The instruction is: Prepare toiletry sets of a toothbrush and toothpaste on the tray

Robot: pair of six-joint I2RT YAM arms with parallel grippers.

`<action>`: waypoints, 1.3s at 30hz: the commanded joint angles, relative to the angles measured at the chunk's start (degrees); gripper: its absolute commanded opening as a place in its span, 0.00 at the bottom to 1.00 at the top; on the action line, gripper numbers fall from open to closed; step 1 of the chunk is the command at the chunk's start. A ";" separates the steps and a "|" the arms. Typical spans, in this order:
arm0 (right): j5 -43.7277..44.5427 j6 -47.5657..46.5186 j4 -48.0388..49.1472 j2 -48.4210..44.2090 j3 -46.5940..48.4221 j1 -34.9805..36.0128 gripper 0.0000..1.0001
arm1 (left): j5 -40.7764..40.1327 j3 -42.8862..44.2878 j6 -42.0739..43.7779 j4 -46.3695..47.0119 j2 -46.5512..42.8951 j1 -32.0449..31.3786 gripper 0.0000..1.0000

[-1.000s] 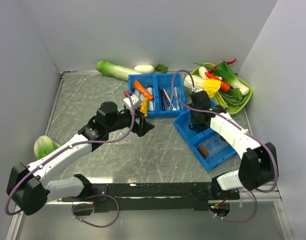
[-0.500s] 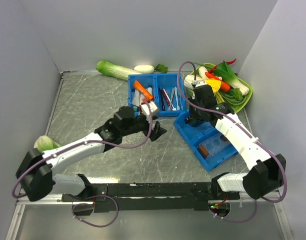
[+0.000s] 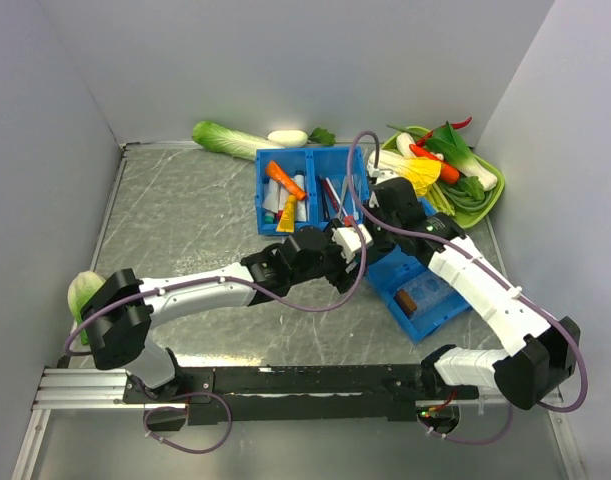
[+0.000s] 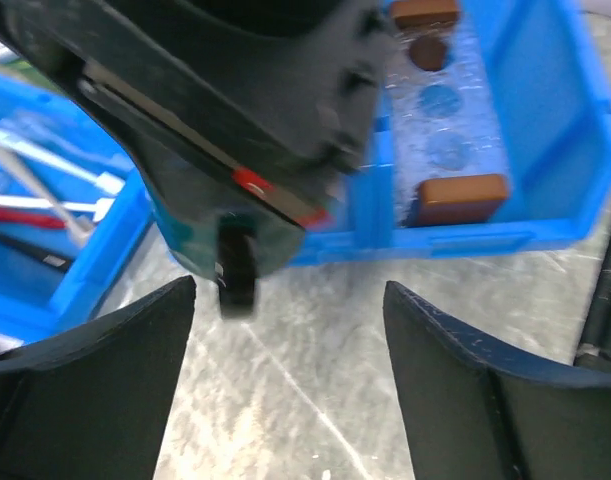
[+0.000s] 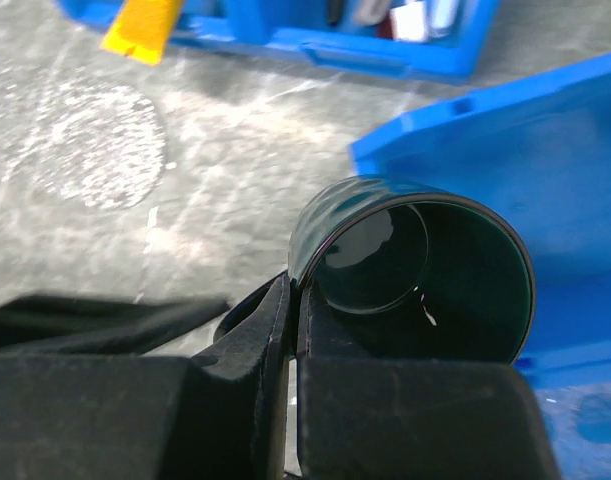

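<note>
The right gripper (image 5: 293, 300), just near-right of the two-compartment blue plastic bin (image 3: 312, 152), is pinching its fingers shut on the wall of a glossy dark green cup (image 5: 425, 290), which is looking empty. The left gripper (image 4: 290, 300) is facing that cup at close range, spread wide and holding nothing. This is reading as a hand-over of the cup. To do it well, the left fingers should be straddling the cup's body squarely, clear of the right fingers, and clamping firmly before the right lets go.

The bin's left compartment is holding the toothpaste, an orange tapered tube (image 3: 281, 176) and a yellow tapered tube (image 3: 288, 215). Its right compartment is holding the thin maroon toothbrush (image 3: 328, 198) among pale sticks. Just near-right of it, an angled blue bin (image 4: 505, 238) is carrying brown blocks (image 4: 462, 197) and what I am taking for the flat clear plastic tray (image 4: 443, 130), a faint frosted patch. Further right, a green dish (image 3: 482, 215) is brimming with vegetables.
</note>
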 commanded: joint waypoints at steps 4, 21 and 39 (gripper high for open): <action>-2.30 1.79 2.79 -1.61 3.20 2.06 0.00 | -4.73 1.96 1.61 0.59 1.20 0.12 0.74; -4.24 1.88 2.00 -2.58 2.76 2.24 0.00 | -1.48 0.12 1.43 -0.47 0.59 0.12 0.03; -5.99 1.27 2.00 -2.76 2.06 0.13 0.45 | 3.95 -6.91 -5.41 -6.09 -10.13 2.66 0.01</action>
